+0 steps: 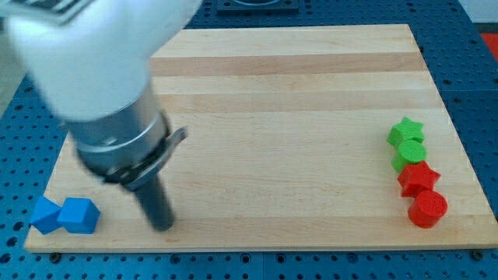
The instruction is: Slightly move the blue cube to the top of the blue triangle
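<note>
Counter (296, 85): pale wooden board, lying on a blue perforated surface.

Arm (93, 62): large, blurred white and grey body entering from the view's top left, ending in a straight dark rod. There is no hand on this arm, so no open or closed state applies.

My tip (162, 227): at the rod's lower end, near the counter's bottom edge, left of centre. It stands to the view's right of both blue blocks, close to the blue cube but apart from it, with bare wood between.

Blue cube (79, 215): in the bottom left corner of the counter, just left of my tip.

Blue triangle (46, 215): touching the blue cube's left side, at the counter's left edge.

Green star (405, 131): at the right side, topmost of a close column.

Green block (409, 154): rounded, directly below the star; exact shape cannot be told.

Red star (419, 178): below the green block.

Red cylinder (428, 208): bottommost, near the counter's bottom right corner.
</note>
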